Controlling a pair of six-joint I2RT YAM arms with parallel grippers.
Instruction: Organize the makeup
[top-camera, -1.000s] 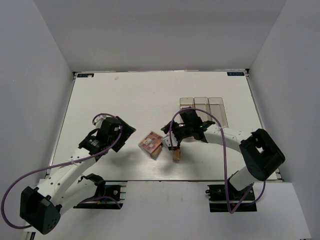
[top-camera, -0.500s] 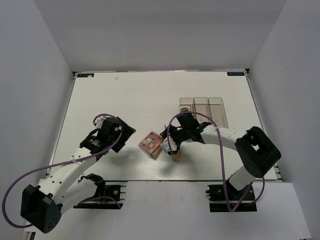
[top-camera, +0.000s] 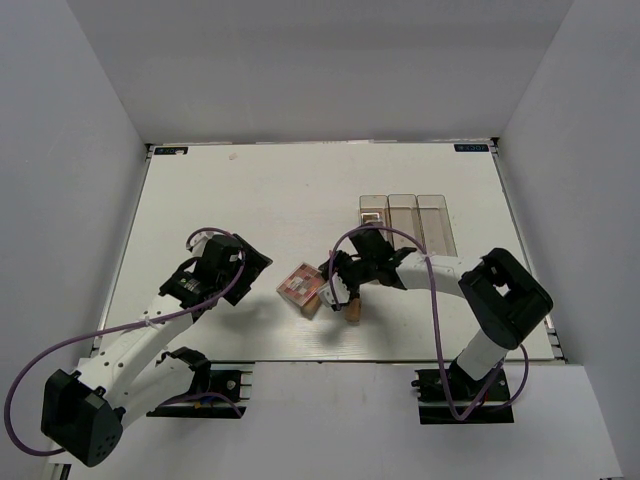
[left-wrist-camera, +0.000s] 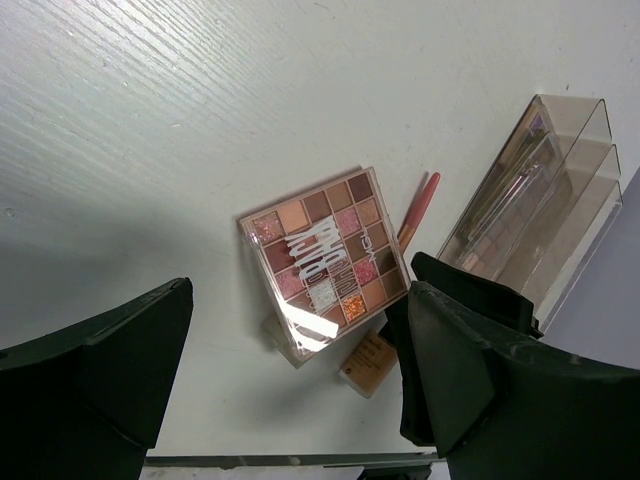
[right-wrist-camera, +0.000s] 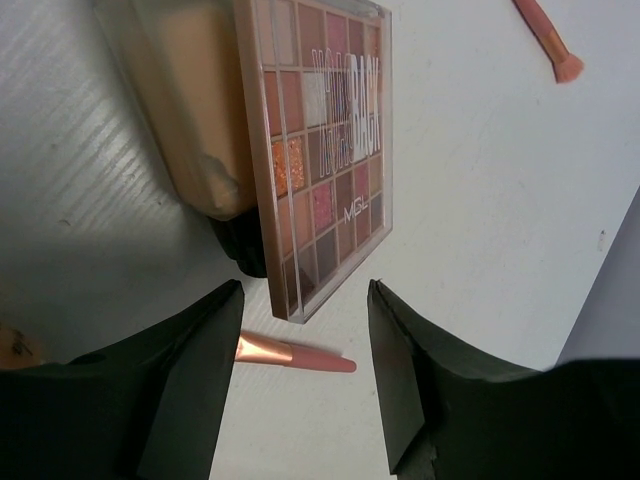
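With our right gripper (right-wrist-camera: 305, 300) spread and empty, we judge the palette (right-wrist-camera: 325, 150) stiff, slick, light, best pinched across its thin edges.

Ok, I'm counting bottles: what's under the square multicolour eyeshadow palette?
A beige bottle with a black cap lies partly under one edge of the square multicolour eyeshadow palette. Its covered side, and anything else beneath, cannot be seen.

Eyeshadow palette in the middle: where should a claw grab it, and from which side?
Grip its two long thin edges, coming straight down from above with the right claw. The palette lies flat, face up, with no handle; one edge seems propped on a beige bottle, leaving room underneath.
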